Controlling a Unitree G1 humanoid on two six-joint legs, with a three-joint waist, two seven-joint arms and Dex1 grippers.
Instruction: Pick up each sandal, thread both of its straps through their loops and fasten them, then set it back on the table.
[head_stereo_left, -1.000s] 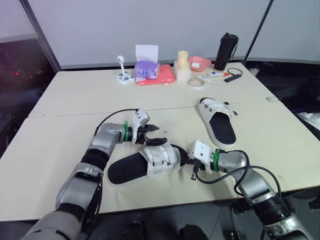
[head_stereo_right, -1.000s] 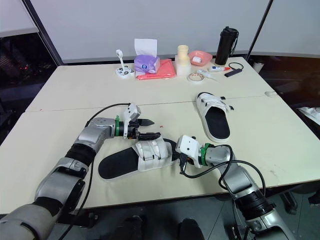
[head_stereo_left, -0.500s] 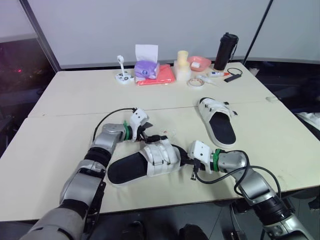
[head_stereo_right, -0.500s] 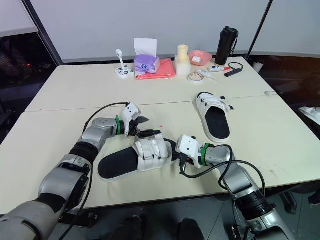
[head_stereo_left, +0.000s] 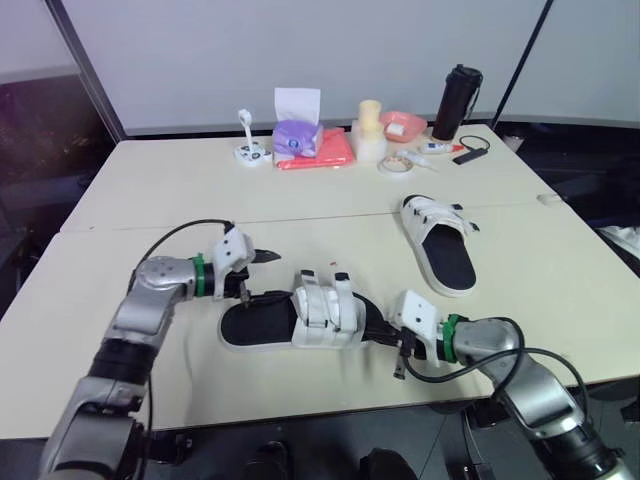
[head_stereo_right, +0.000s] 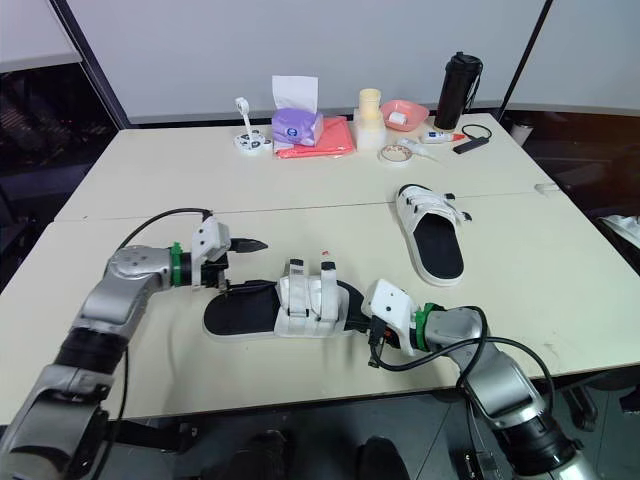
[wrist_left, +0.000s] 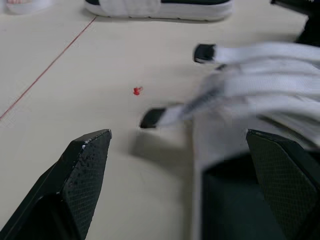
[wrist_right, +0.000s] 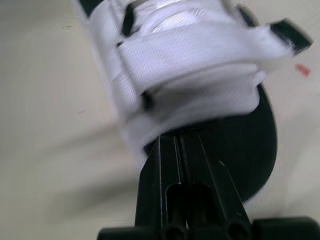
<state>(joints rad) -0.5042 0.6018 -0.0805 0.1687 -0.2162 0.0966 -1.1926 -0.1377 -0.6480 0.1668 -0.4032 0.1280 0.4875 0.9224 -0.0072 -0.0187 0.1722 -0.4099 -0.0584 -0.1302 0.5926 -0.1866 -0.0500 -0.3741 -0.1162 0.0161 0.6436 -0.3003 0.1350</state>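
Note:
The near sandal (head_stereo_left: 300, 322) lies flat on the table, white straps (head_stereo_left: 322, 310) over a black footbed, two strap ends sticking up. My right gripper (head_stereo_left: 383, 335) is shut on its toe end; the right wrist view shows the fingers (wrist_right: 182, 200) pressed together at the sole under the straps (wrist_right: 185, 65). My left gripper (head_stereo_left: 260, 275) stands open just beyond the heel, touching nothing; its fingers (wrist_left: 85, 175) are spread wide in the left wrist view, strap tips (wrist_left: 155, 117) ahead of them. The second sandal (head_stereo_left: 440, 245) rests to the far right.
Along the table's far edge stand a purple tissue box (head_stereo_left: 295, 135), a red folder (head_stereo_left: 325, 152), a cream cup stack (head_stereo_left: 370, 128), a pink bowl (head_stereo_left: 403, 124), a black bottle (head_stereo_left: 455, 100) and a tape roll (head_stereo_left: 392, 165). A red speck (wrist_left: 137, 91) lies beside the straps.
My left gripper has drawn back to the left, away from the strap ends. The near sandal has swung to lie more crosswise, still held at the toe by my right gripper.

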